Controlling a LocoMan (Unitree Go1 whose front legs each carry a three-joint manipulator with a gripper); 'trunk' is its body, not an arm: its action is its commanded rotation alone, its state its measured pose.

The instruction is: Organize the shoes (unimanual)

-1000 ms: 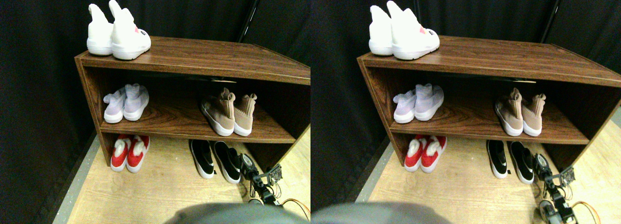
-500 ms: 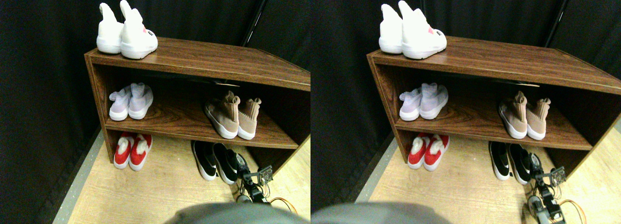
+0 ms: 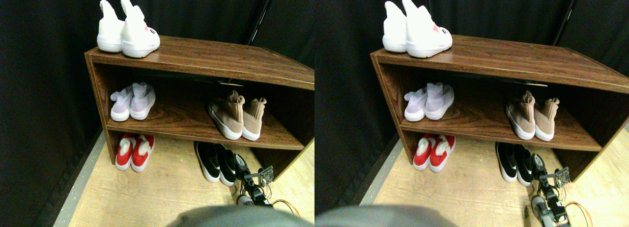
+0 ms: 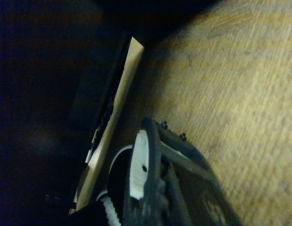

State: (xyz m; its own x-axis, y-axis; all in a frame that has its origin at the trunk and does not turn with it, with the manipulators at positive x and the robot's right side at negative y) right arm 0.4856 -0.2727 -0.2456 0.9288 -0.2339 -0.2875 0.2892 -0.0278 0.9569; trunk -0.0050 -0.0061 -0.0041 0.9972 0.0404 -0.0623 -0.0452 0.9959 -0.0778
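Five shoe pairs (image 3: 231,119) on shelf (image 3: 206,57)/floor; black pair (image 3: 214,160) now tighter together, right gripper (image 3: 243,168) beside, fingers' state unclear.

The right manipulator (image 3: 251,180) reaches low, pointing forward.

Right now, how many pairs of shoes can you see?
5. White pair on top of the rack; lilac pair and tan pair on the middle shelf; red pair and black pair on the floor underneath. None seem hidden.
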